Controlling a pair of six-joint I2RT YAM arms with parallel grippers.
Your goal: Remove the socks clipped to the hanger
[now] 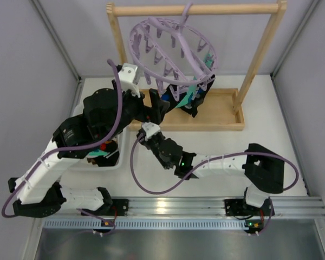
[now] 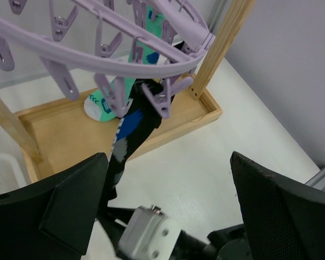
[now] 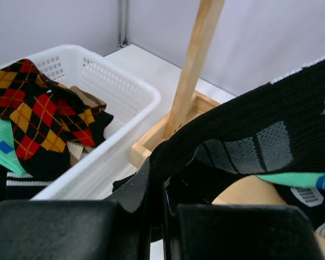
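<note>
The right gripper (image 3: 157, 195) is pinched shut on the black sock (image 3: 249, 135), which hangs from a clip of the lavender hanger (image 1: 173, 46) on the far wooden rack (image 1: 260, 49). The left gripper (image 2: 167, 176) gapes wide just beside the sock. An argyle sock (image 3: 38, 114) lies in the white basket (image 3: 127, 89) at left.

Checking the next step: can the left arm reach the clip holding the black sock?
Likely yes: the left tool is open, facing the clip, nothing between; the right tool grips the black sock lower down.
</note>
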